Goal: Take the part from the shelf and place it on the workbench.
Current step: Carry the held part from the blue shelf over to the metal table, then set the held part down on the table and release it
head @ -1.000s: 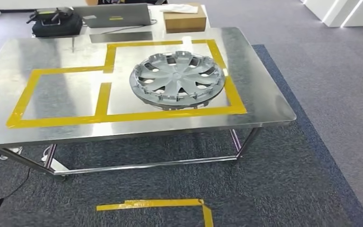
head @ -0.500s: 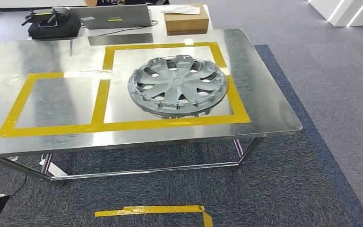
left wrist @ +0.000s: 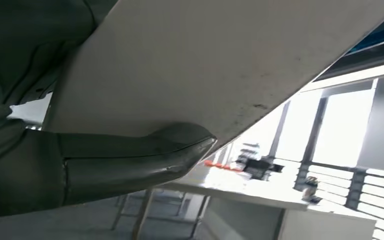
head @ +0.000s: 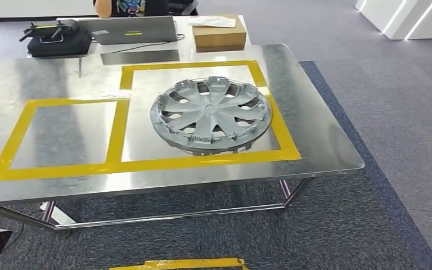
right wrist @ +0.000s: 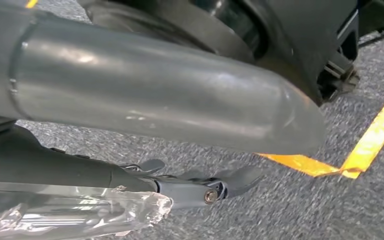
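Part = grey wheel cover (head: 211, 115). It lies flat on the steel workbench (head: 326, 140), inside the right-hand yellow tape box (head: 284, 132), with its near right rim reaching over the tape line. Nothing touches it.

Judgement: placement looks done. The part is on the bench and neither hand is on it. No shelf in view, so the pickup side can't be checked from here. What's left, if anything, is a nudge to centre it in the box.

Left hand (left wrist: 130, 160): the wrist view shows a thick grey thumb lying along a pale flat panel. Can't tell whether the fingers are apart or curled, or whether anything is held.

Right hand (right wrist: 190, 187): hangs low over the grey carpet (right wrist: 280, 210), near a corner of yellow floor tape (right wrist: 365, 150). Dark fingers extend straight, apart, with nothing between them. Clear plastic wrap sits on the arm.

Behind the bench: a second table with a laptop (head: 135, 29), a cardboard box (head: 219, 35) and a black bag (head: 53, 40). A person sits partly in frame at the far edge.
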You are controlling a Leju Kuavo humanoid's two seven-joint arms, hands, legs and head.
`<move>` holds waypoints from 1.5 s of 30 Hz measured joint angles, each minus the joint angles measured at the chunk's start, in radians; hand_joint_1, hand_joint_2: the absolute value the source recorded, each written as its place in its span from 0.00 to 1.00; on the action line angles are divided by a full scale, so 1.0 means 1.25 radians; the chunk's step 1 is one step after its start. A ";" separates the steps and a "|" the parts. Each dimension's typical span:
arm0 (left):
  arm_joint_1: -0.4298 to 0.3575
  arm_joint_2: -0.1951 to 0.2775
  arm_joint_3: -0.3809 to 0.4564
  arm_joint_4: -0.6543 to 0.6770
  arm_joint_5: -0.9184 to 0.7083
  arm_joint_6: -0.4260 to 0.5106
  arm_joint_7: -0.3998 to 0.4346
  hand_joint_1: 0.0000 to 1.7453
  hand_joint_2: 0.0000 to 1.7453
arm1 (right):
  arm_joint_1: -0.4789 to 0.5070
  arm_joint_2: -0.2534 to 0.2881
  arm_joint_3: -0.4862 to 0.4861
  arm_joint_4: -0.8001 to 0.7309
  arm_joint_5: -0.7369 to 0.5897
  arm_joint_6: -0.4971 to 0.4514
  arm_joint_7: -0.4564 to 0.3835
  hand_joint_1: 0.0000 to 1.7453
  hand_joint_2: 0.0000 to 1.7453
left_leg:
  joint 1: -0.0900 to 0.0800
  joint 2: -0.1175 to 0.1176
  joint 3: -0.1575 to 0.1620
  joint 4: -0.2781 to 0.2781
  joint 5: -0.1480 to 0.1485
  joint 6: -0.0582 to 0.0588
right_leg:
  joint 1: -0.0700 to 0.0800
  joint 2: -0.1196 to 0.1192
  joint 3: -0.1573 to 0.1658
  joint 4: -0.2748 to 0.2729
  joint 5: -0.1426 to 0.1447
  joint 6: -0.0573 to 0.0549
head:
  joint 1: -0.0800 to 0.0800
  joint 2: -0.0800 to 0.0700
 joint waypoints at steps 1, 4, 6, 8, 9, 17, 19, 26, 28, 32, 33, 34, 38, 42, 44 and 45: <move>-0.002 0.003 0.002 0.002 -0.001 -0.002 0.003 1.00 1.00 | -0.001 0.000 0.000 0.000 0.000 0.000 0.000 0.00 0.00 | 0.002 0.000 0.003 -0.003 0.004 0.004 | 0.000 0.000 0.001 0.005 -0.007 0.003 | 0.001 0.000; -0.011 0.012 0.007 0.006 -0.002 -0.008 0.008 1.00 1.00 | -0.004 -0.001 0.000 0.000 0.000 0.000 0.000 0.00 0.00 | 0.003 0.000 0.008 -0.010 0.000 0.015 | 0.000 0.000 -0.056 0.112 -0.060 0.011 | 0.004 0.000; -0.016 0.017 0.010 0.011 -0.005 -0.012 0.009 1.00 1.00 | -0.003 -0.001 0.000 0.000 0.000 0.000 0.000 0.00 0.00 | 0.000 -0.001 0.010 -0.010 -0.005 0.020 | 0.000 0.000 -0.125 0.213 -0.089 0.012 | 0.005 0.000; -0.017 0.020 0.011 0.016 -0.008 -0.015 0.012 1.00 1.00 | -0.001 -0.001 0.001 0.000 0.000 0.000 0.000 0.00 0.00 | -0.004 -0.003 0.016 -0.010 -0.010 0.023 | 0.001 0.000 -0.151 0.220 -0.056 0.007 | 0.005 0.000; -0.017 0.022 0.011 0.018 -0.010 -0.017 0.014 1.00 1.00 | 0.000 -0.001 0.000 0.000 0.000 0.000 0.000 0.00 0.00 | -0.006 -0.004 0.021 -0.010 -0.014 0.023 | 0.003 0.000 -0.141 0.179 -0.019 0.002 | 0.005 0.000; -0.020 0.034 0.010 0.027 -0.026 -0.023 0.029 1.00 1.00 | -0.001 -0.002 0.001 -0.001 0.000 0.000 0.000 0.00 0.00 | -0.011 -0.004 0.034 0.000 -0.037 -0.005 | 0.006 -0.002 -0.068 0.007 0.061 -0.030 | 0.002 0.000; -0.020 0.039 0.010 0.027 -0.029 -0.023 0.035 1.00 1.00 | -0.001 -0.001 0.000 0.000 0.000 -0.001 0.000 0.00 0.00 | -0.008 -0.003 0.004 0.068 -0.076 -0.015 | 0.001 -0.003 -0.058 -0.002 0.062 -0.034 | -0.002 0.000; -0.019 0.051 0.009 0.035 -0.036 -0.029 0.050 1.00 1.00 | 0.001 -0.001 0.000 0.000 0.000 -0.002 0.000 0.00 0.00 | 0.008 0.000 -0.003 0.054 -0.018 -0.030 | -0.002 -0.001 -0.024 -0.002 0.030 -0.023 | -0.004 0.000; -0.020 0.054 0.009 0.037 -0.037 -0.032 0.053 1.00 1.00 | -0.001 -0.001 0.000 -0.001 0.000 -0.001 0.000 0.00 0.00 | 0.005 0.000 0.030 -0.008 -0.009 -0.021 | -0.001 -0.001 -0.017 -0.004 0.019 -0.012 | -0.004 0.000; -0.019 0.058 0.009 0.040 -0.041 -0.035 0.059 1.00 1.00 | -0.002 -0.001 0.000 -0.001 0.000 -0.001 0.000 0.00 0.00 | 0.007 -0.002 0.051 -0.025 -0.027 0.004 | -0.001 -0.002 -0.008 0.019 0.015 0.005 | 0.000 0.000; -0.019 0.058 0.010 0.040 -0.041 -0.035 0.060 1.00 1.00 | -0.003 -0.001 0.000 -0.001 0.000 -0.001 0.000 0.00 0.00 | 0.008 -0.002 0.059 -0.028 -0.030 0.009 | -0.001 -0.002 -0.027 0.053 0.010 0.007 | 0.003 0.000; -0.019 0.058 0.010 0.040 -0.042 -0.035 0.061 1.00 1.00 | -0.005 -0.001 0.000 -0.001 0.000 -0.001 0.000 0.00 0.00 | 0.009 -0.002 0.065 -0.029 -0.035 0.012 | -0.002 -0.001 -0.060 0.103 -0.002 0.009 | 0.006 0.000; -0.020 0.058 0.010 0.043 -0.046 -0.036 0.064 1.00 1.00 | -0.002 -0.001 0.001 0.000 0.000 -0.001 0.003 0.00 0.00 | 0.006 -0.003 0.092 -0.029 -0.058 0.016 | -0.003 -0.001 -0.179 0.233 -0.057 0.011 | 0.010 0.000; -0.023 0.066 0.004 0.052 -0.069 -0.047 0.075 1.00 1.00 | 0.001 -0.001 0.001 0.000 0.000 -0.003 0.008 0.00 0.00 | 0.005 -0.006 0.132 -0.029 -0.090 0.007 | 0.001 -0.001 -0.157 0.072 0.072 -0.003 | 0.012 0.000; -0.027 0.077 -0.001 0.061 -0.075 -0.054 0.086 1.00 1.00 | 0.000 -0.001 0.001 0.000 0.000 -0.002 0.011 0.00 0.00 | 0.005 -0.006 0.137 -0.030 -0.098 -0.003 | 0.006 -0.001 -0.151 0.046 0.103 -0.012 | 0.012 0.000; -0.029 0.084 -0.003 0.066 -0.077 -0.058 0.091 1.00 1.00 | -0.001 -0.001 0.001 0.000 0.000 -0.002 0.012 0.00 0.00 | 0.005 -0.007 0.138 -0.030 -0.098 -0.009 | 0.007 0.000 -0.147 0.043 0.102 -0.017 | 0.012 0.000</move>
